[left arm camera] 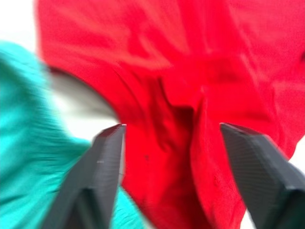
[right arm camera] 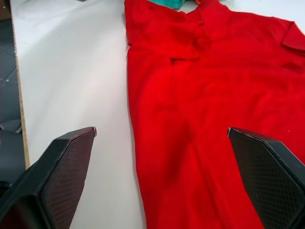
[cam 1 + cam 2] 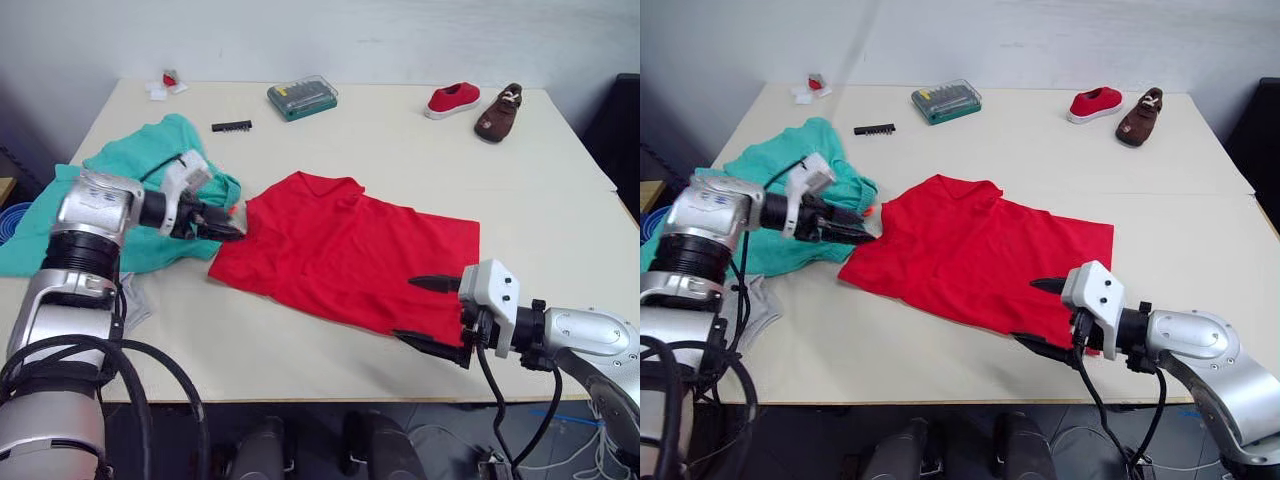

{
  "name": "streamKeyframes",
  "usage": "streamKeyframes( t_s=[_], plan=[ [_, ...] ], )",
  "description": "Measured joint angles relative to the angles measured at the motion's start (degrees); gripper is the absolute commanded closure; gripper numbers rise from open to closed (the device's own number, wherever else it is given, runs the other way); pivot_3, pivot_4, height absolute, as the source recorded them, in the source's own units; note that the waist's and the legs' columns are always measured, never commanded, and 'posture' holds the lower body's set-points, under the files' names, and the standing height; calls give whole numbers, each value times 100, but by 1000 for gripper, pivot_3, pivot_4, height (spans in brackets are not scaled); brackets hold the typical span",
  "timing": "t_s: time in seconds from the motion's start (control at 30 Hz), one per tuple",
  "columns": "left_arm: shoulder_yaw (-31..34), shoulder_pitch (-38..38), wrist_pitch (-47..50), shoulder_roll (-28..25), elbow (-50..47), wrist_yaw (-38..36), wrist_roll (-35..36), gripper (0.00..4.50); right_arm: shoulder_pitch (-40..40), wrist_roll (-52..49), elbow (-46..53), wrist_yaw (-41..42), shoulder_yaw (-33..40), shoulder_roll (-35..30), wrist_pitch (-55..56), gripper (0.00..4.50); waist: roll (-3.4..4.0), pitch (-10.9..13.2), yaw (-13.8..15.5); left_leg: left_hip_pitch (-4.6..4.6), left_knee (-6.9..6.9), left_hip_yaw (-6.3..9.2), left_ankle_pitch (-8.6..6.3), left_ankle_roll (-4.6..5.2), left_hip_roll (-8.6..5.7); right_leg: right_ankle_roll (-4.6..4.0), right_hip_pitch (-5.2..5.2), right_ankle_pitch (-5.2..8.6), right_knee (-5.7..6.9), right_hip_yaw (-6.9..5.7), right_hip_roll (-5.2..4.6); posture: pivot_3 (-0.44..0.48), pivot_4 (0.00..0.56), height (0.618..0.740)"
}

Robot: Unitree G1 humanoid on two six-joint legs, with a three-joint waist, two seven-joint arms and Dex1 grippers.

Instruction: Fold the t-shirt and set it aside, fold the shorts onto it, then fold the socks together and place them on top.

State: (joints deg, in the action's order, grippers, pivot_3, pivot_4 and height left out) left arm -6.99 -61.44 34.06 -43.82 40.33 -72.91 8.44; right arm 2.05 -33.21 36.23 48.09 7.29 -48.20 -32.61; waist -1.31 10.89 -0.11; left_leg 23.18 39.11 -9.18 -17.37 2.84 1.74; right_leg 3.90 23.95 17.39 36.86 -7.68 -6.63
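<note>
Left eye view: cream table by a white wall; one shirt, one shorts; two shoes; both grippers wide.

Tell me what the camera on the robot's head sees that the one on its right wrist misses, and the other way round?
Head camera alone: the whole table, the left tool at the t-shirt's left edge, the spread teal shorts, a red shoe and a brown shoe, a clear case and a black strip at the far side.

Right wrist camera alone: a close look along the shirt's near hem between the right tool's wide-open fingers.

Both: the red t-shirt lying flat and the pale tabletop beside it.
</note>
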Motion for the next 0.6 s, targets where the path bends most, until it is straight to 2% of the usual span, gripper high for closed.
streamKeyframes(
  t_s=[0.07,0.17,0.27,0.4,0.5,0.53,0.6],
  plan=[
    [408,144,294,-79,-549,-124,405,763,83,4,-41,-82,2,89,0,180,0,0,3,0,0,2,0,0,-2,0,-1,0,3,0,-1,0,150,740],
    [708,812,651,-219,-1765,-399,936,1343,95,39,-53,-131,-14,123,1,875,6,-3,-5,-7,0,2,0,0,-2,0,-6,0,10,2,0,0,150,740],
    [372,1564,475,-109,-2631,-576,1004,2240,82,269,-95,-122,-229,123,76,1881,5,-3,1,-12,0,1,2,-3,-2,0,-13,0,2,2,4,0,150,740],
    [-347,1841,-387,137,-2694,-411,442,3476,187,1000,-441,-105,-912,123,476,3229,5,-3,14,-11,3,1,5,-1,-8,1,-12,-1,5,7,3,0,150,740],
    [-593,1803,-933,367,-2411,-194,86,4389,233,1420,-795,-136,-1225,211,696,4239,5,-3,10,-10,3,1,5,-1,-4,1,-9,-1,7,6,4,0,150,740],
    [-610,1762,-1051,437,-2241,-141,13,4500,288,1500,-902,-151,-1281,280,758,4467,5,-3,11,-10,3,1,5,-1,-3,0,-9,-1,7,4,4,0,150,740],
    [-611,1685,-1209,515,-2014,-96,-51,4500,356,1635,-1013,-164,-1378,387,847,4467,5,-3,-3,-9,3,-2,6,-2,-2,0,-7,-1,8,3,5,0,150,740]
  ],
)
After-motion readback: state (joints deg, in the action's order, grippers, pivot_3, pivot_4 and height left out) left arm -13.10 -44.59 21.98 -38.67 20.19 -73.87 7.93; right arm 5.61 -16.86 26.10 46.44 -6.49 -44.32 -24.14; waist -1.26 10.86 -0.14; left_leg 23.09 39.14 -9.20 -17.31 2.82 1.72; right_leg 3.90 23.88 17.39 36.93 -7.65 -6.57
